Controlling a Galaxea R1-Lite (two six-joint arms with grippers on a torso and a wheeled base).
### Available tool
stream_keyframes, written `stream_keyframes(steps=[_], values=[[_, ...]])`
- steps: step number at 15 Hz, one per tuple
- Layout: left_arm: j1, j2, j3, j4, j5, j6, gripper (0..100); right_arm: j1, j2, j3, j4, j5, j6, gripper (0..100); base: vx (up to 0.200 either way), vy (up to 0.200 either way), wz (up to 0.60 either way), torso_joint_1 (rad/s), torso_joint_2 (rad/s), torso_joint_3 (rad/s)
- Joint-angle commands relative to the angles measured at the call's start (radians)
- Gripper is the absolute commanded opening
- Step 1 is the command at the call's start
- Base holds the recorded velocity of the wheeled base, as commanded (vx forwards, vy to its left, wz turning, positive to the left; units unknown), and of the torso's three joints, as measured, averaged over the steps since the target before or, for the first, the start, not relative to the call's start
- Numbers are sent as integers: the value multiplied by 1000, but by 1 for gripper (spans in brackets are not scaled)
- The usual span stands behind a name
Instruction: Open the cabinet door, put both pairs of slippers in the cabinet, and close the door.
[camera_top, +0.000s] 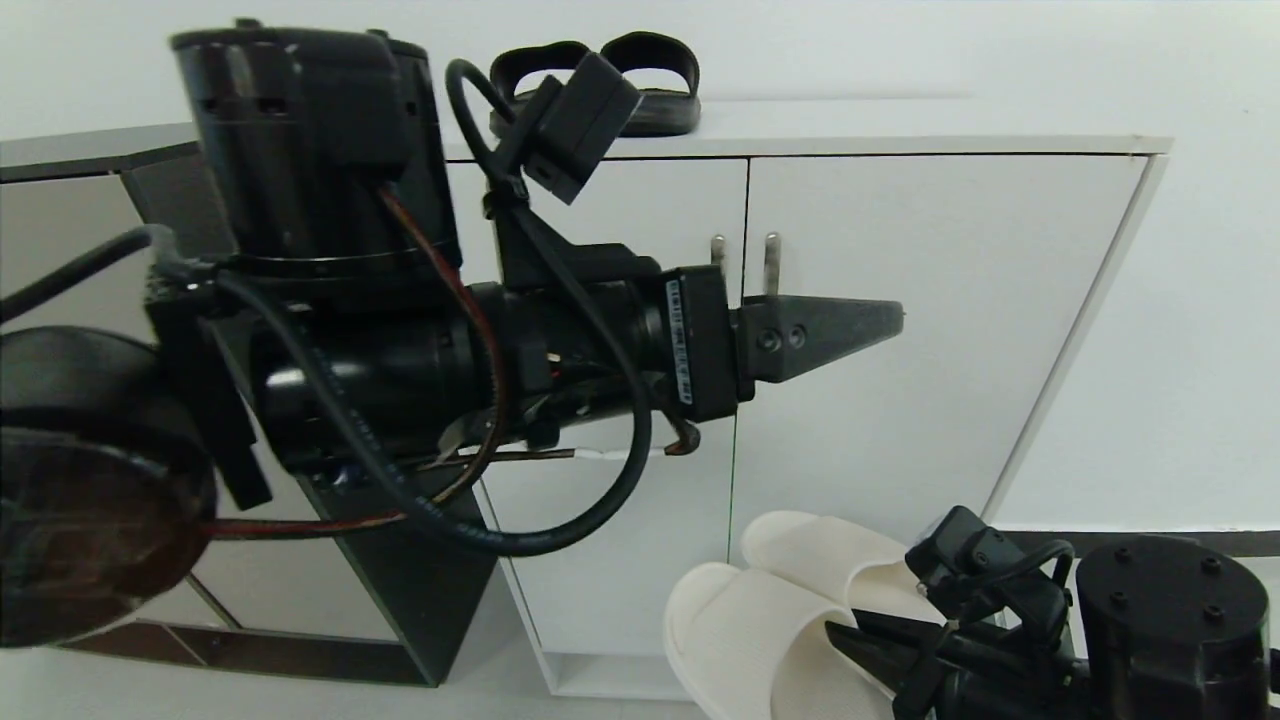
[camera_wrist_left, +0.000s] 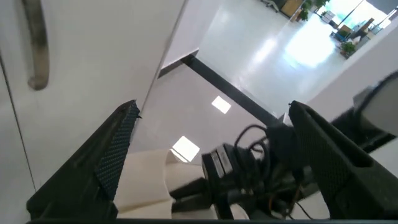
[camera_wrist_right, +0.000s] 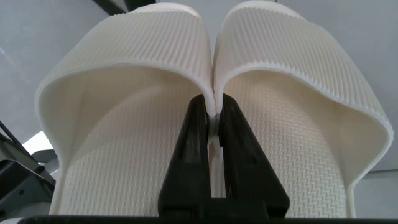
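A pair of white slippers (camera_top: 760, 620) hangs low in front of the white cabinet (camera_top: 930, 300), pinched together by their inner strap edges in my right gripper (camera_wrist_right: 214, 115), which is shut on them; the same gripper (camera_top: 845, 640) is at the lower right of the head view. A black pair of slippers (camera_top: 600, 80) lies on the cabinet top. Both doors are closed, with two metal handles (camera_top: 771, 262) at the middle seam. My left gripper (camera_top: 885, 320) is open and level with the handles, just right of them. In the left wrist view, a handle (camera_wrist_left: 37, 43) lies beside the spread fingers (camera_wrist_left: 112, 155).
A dark, glossy unit (camera_top: 90, 230) adjoins the cabinet on the left. The white wall and a black skirting strip (camera_top: 1150, 540) run to the right. Pale floor (camera_wrist_left: 249, 68) lies beneath, and the left arm blocks much of the left door.
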Motion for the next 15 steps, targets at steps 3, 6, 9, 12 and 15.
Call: stream_keyframes(steps=[3, 6, 9, 12, 15], values=[[43, 124, -102, 1, 5, -21, 100, 1, 5, 1, -2, 2, 0, 0, 0, 0, 0, 0, 0, 0], [43, 133, -121, 2, 11, -21, 100, 8, -2, 1, 0, 25, 2, 0, 0, 0, 0, 0, 0, 0], [50, 191, -186, 1, 74, -21, 100, 8, 2, 4, 0, 32, 0, 0, 0, 0, 0, 0, 0, 0], [58, 233, -229, 2, 111, -19, 100, 8, 4, 9, -2, 34, 2, 0, 0, 0, 0, 0, 0, 0], [90, 277, -283, 21, 116, -19, 100, 8, 7, 9, -2, 35, 2, 0, 0, 0, 0, 0, 0, 0]])
